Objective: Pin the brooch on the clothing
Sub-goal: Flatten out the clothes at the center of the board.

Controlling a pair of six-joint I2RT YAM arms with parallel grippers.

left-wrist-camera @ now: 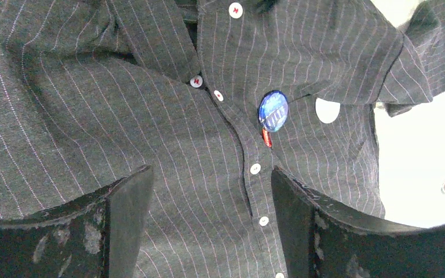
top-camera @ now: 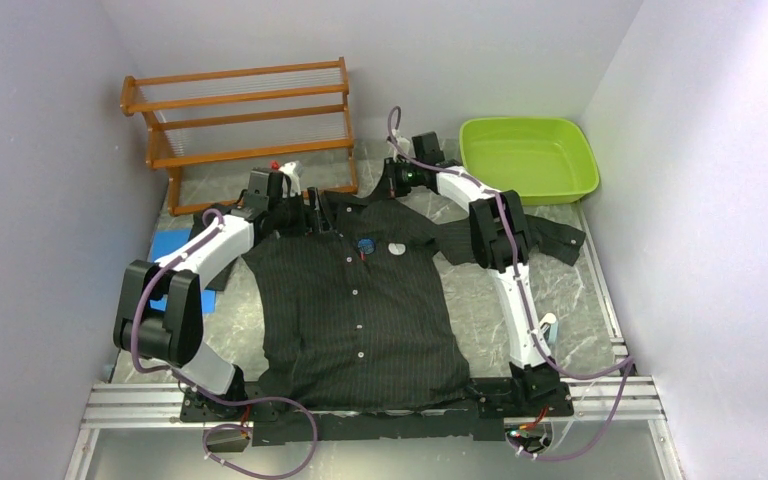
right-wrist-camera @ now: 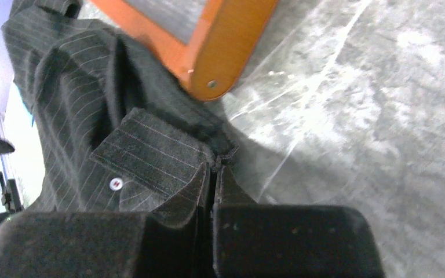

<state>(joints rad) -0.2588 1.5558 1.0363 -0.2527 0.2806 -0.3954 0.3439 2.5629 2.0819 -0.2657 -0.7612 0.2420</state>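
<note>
Table (top-camera: 485, 310) carries the shirt (top-camera: 360, 330) flat and face up at its middle, collar toward the far edge. Judged step: seating the brooch, so the cloth should be kept taut.

The right gripper (right-wrist-camera: 214, 165) reaches to the collar, fingers pressed together on a shirt fold. The left gripper (left-wrist-camera: 208, 174) hovers over the chest, spread and holding nothing.

The brooch (left-wrist-camera: 273, 110) sits just beside the button line. Whether it is fastened cannot be told.

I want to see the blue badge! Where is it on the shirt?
In the top view, the blue badge sits on the upper chest of the shirt, just right of the button row, with a white disc beside it.
</note>
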